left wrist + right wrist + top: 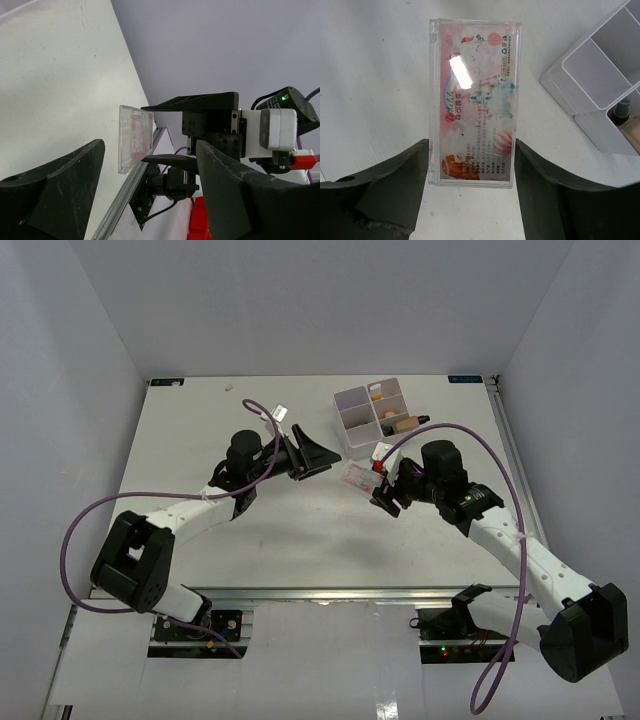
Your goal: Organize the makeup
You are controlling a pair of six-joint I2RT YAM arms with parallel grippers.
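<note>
The right end effector (471, 152) grips the clear pink case (472, 95) above the tabletop (250, 540), near the white box (557, 90), facing the wide-open left end effector (150, 152); a mistimed release could drop it.

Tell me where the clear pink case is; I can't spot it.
In the top view, right of centre, the clear pink case is gripped in the right pincer, just short of the white box.

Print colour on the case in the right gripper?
Pink pastel cartoon insert inside the flat clear plastic case; best in right wrist view.
</note>
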